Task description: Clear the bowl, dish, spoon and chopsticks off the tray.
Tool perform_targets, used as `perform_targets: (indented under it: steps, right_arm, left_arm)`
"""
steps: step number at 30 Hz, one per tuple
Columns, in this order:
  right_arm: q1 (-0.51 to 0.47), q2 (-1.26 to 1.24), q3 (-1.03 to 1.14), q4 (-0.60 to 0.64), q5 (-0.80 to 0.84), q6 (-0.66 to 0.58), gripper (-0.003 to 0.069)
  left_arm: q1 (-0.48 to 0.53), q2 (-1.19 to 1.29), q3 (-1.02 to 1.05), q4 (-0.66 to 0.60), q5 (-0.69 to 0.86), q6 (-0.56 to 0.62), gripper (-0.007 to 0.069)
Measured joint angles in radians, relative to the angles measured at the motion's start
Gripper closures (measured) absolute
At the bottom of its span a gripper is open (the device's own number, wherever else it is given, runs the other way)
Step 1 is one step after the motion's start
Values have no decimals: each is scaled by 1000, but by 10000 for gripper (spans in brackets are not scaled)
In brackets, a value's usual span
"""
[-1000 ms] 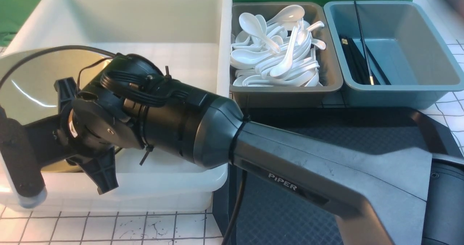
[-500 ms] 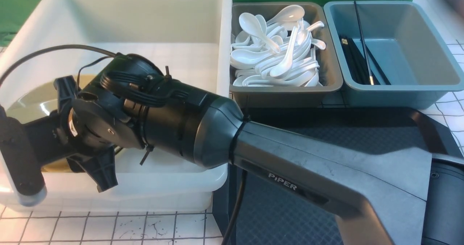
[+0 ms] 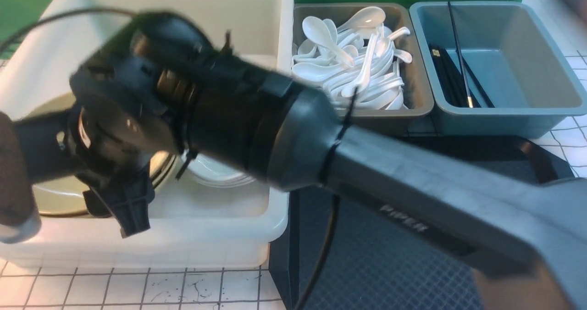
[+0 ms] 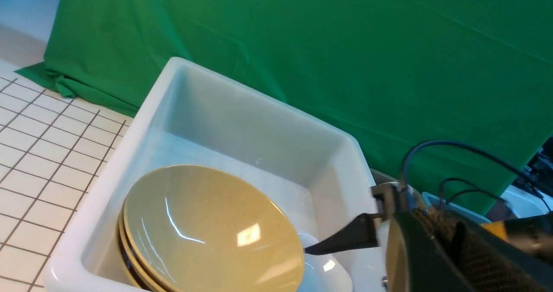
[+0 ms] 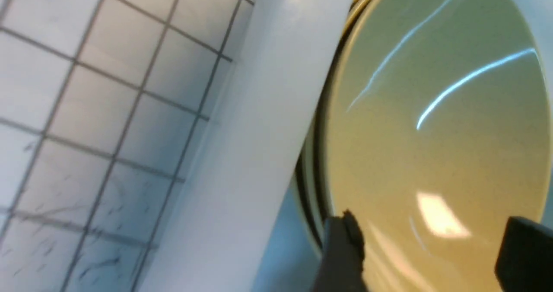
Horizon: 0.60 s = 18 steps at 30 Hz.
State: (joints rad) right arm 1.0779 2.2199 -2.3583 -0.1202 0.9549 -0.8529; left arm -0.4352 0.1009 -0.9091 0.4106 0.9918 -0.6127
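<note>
- Jaws of your right gripper (image 5: 425,251) stand apart over the bowl (image 5: 436,123) — nothing is held between them; its two fingers (image 5: 341,249) show with the bowl's glossy inside in the gap.
- Your left gripper shows at the lower right of the left wrist view; it reads as clenched, and you can't tell from the pictures whether it holds anything.
- The bowl lies in the white tub (image 4: 242,115), topmost on a stack of like bowls, at the tub's near left corner.
- Beside that stack, in the same tub, you can see white dishes (image 3: 215,174), partly hidden by your right arm (image 3: 284,126).
- The arm is blurred in the front view and reaches across from the right, over the tub.
- Behind the tray (image 3: 380,264) sit two bins: a grey bin (image 3: 417,103) heaped with spoons (image 3: 353,71), and a blue bin (image 3: 527,113) with chopsticks (image 3: 451,78) along its left side.
- What shows of the tray's textured floor is bare — the arm covers the rest.
</note>
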Motion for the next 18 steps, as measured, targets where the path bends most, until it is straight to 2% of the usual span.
perform_targets:
  steps: [5, 8, 11, 15, 18]
  right_arm:
    - [0, -68, -32, -1, 210, 86, 223]
    - [0, -103, -51, -5, 215, 174, 274]
    - [0, -182, -59, -35, 216, 327, 397]
    - [0, -288, -24, -51, 216, 516, 565]
    - [0, -405, 91, -49, 216, 637, 621]
  left_arm:
    - [0, 0, 0, -57, -1, 20, 625]
    - [0, 0, 0, -145, -2, 66, 625]
    - [0, 3, 2, -328, -8, 170, 625]
    - [0, 12, 47, -495, -95, 297, 625]
    - [0, 7, 98, -573, -157, 365, 625]
